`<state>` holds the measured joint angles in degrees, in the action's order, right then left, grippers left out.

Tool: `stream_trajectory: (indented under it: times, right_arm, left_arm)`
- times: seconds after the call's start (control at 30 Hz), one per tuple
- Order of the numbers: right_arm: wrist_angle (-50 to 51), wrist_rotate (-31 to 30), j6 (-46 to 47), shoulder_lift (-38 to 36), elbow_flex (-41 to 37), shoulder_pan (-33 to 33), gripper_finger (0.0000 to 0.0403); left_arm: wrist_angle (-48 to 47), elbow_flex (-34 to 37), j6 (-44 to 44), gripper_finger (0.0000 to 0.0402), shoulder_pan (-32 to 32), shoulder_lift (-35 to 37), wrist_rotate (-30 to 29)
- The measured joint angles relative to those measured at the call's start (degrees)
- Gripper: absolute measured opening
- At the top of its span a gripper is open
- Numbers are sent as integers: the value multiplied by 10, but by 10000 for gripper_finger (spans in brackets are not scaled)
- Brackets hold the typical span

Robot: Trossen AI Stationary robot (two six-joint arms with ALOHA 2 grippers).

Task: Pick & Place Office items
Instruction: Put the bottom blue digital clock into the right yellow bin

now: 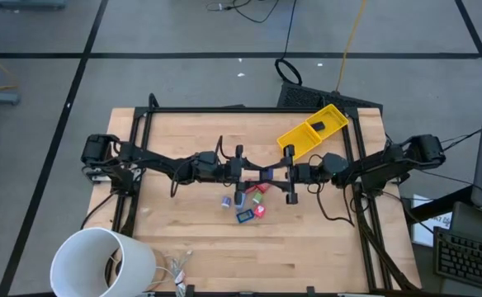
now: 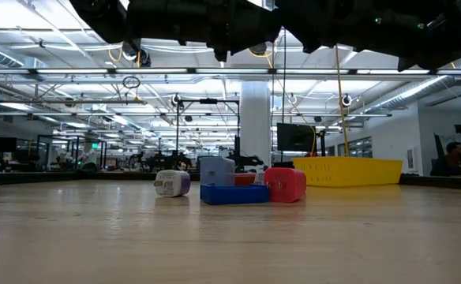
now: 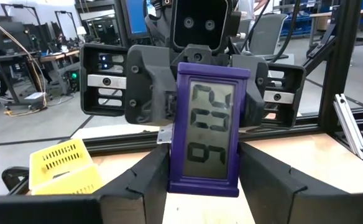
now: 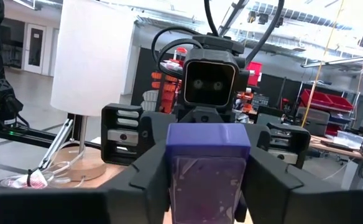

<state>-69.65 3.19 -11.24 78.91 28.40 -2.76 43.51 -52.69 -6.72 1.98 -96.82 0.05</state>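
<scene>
A purple-framed digital display (image 1: 266, 174) hangs above the table's middle, between my two grippers. My left gripper (image 1: 256, 173) comes from the left and my right gripper (image 1: 276, 174) from the right, each shut on it. The left wrist view shows its digit face (image 3: 209, 127); the right wrist view shows its plain back (image 4: 207, 155). Below them, several small items lie flat on the wood: a blue-framed rectangle (image 1: 245, 216), a red block (image 1: 259, 211), a pale bit (image 1: 226, 200) and red and green bits (image 1: 260, 189). My left gripper (image 3: 203, 186) pinches the display's frame by its two long sides near one end (image 3: 175, 177), one finger on each side. The fingers lie level, coming from the table's left. The display is lifted clear of the table. My right gripper (image 4: 207, 186) pinches the opposite end of the frame (image 4: 175, 168) between its two fingers, by the same two long sides. These fingers also lie level, coming from the table's right. The display spans the gap between both grippers.
A long yellow bin (image 1: 311, 130) lies slanted at the far right with a dark piece (image 1: 317, 126) inside. A big white cylinder (image 1: 101, 262) stands at the near left corner, with cables beside it. Black frame rails (image 1: 134, 165) run along both sides.
</scene>
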Motion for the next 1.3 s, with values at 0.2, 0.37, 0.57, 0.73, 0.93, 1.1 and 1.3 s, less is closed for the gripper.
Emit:
stream_trajectory:
  times: [0.2,0.37,0.57,0.73,0.93,1.1,1.3]
  right_arm:
    - [0,-1,21,0,0,0,148]
    - [17,-3,47,-9,0,2,148]
    - [97,-38,46,-55,0,2,150]
    - [187,-91,32,-110,-1,2,149]
    - [270,-164,32,-181,-29,28,149]
    - [271,-207,45,-243,-90,73,149]
    - [270,-277,45,-305,-155,143,149]
  left_arm:
    - [-1,0,12,163,0,0,0]
    - [-14,0,12,208,0,8,-1]
    - [-111,0,21,256,-1,65,-52]
    - [-197,0,26,277,-1,113,-82]
    - [-216,19,29,284,-1,126,-105]
    - [-143,79,29,285,-2,125,-174]
    - [-17,149,25,285,-4,125,-233]
